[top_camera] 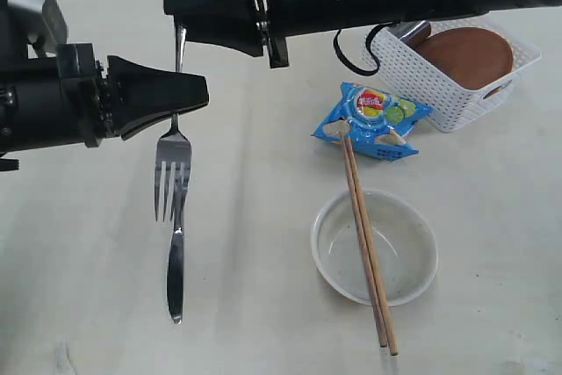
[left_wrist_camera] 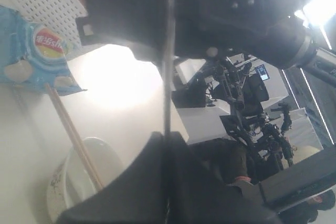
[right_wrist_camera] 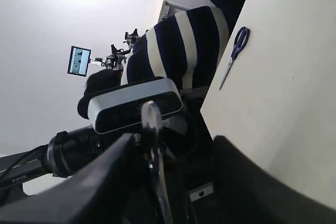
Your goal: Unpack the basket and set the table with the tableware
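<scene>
The left gripper [top_camera: 198,94] is pinched tight on the fork [top_camera: 172,173], which hangs tines down over the table [top_camera: 263,305]. The right gripper [top_camera: 178,15] has its jaws spread apart around the far end of the handle. A knife [top_camera: 176,274] shows just below the tines. The 2 chopsticks [top_camera: 369,252] lie across the bowl [top_camera: 413,256], their ends at the snack bag [top_camera: 373,116]. The plate [top_camera: 465,57] sits in the basket [top_camera: 413,72], just beside the bag.
</scene>
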